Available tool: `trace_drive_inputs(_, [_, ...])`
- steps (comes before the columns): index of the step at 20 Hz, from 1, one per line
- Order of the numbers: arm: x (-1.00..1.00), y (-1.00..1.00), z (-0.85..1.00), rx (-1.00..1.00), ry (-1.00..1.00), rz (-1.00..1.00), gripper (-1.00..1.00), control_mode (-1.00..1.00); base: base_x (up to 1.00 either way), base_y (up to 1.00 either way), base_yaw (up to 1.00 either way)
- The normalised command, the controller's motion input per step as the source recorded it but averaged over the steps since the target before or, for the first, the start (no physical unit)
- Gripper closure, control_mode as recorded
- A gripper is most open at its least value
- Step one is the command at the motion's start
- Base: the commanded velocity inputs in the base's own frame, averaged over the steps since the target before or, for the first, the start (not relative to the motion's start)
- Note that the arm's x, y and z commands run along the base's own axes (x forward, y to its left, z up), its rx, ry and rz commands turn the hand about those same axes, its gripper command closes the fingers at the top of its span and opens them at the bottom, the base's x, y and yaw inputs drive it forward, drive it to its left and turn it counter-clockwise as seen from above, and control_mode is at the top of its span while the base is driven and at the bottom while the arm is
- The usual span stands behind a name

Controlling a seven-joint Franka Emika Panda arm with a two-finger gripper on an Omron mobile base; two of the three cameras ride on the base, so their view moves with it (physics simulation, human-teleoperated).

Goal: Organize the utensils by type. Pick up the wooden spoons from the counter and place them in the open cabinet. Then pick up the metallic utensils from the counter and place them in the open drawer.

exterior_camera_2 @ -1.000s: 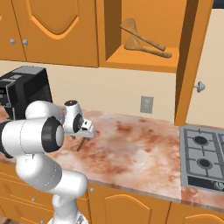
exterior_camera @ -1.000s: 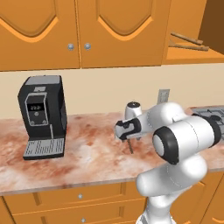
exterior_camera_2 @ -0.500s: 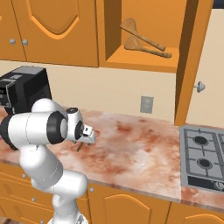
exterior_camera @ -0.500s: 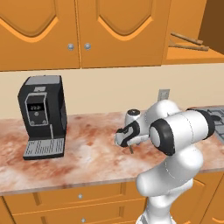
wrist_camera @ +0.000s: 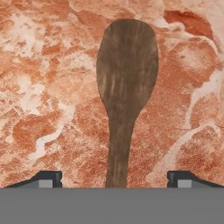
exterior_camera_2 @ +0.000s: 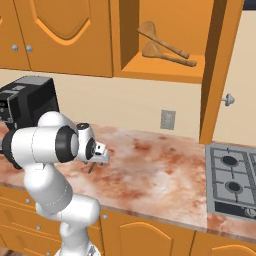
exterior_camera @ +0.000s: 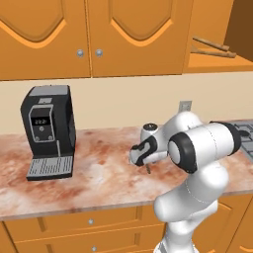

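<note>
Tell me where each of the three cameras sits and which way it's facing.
Left base view: behind-left, facing counter, coffee machine; arm lower right.
Right base view: behind-right, facing cabinet holding wooden spoons, stove; arm lower left.
Hand view: looks down on a dark spoon; claw open.
Both base views share the counter and coffee machine.

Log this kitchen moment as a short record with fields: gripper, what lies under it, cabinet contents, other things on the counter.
gripper: gripper open, low over the counter
under it: brown spoon-shaped utensil flat on the stone, handle running between the fingertips, not gripped
cabinet: cabinet open, two wooden spoons on its shelf
also on counter: black coffee machine; stove at the right end
</note>
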Motion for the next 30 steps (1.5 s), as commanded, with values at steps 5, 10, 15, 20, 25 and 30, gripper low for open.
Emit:
trace_drive_inputs(5, [0.07,-0.06,-0.62,0.02,0.0,0.0,1.0,-1.0,0.0,0.0,0.0])
trace_drive_inputs(10, [0.08,-0.38,-0.85,0.12,0.0,-0.02,1.0,-1.0,0.0,0.0,0.0])
trace_drive_inputs(15, [0.0,-0.36,-0.91,0.12,0.0,-0.07,1.0,-1.0,0.0,0.0,0.0])
trace_drive_inputs(20, [-0.26,0.06,-1.0,0.0,-0.11,-0.14,1.0,-1.0,0.0,0.0,0.0])
trace_drive_inputs(25, [-0.92,0.07,-1.0,-0.16,-0.43,-0.24,1.0,-1.0,0.0,0.0,0.0])
trace_drive_inputs(30, [-1.0,-0.01,-1.0,-0.25,-0.49,-0.3,1.0,-1.0,0.0,0.0,0.0])
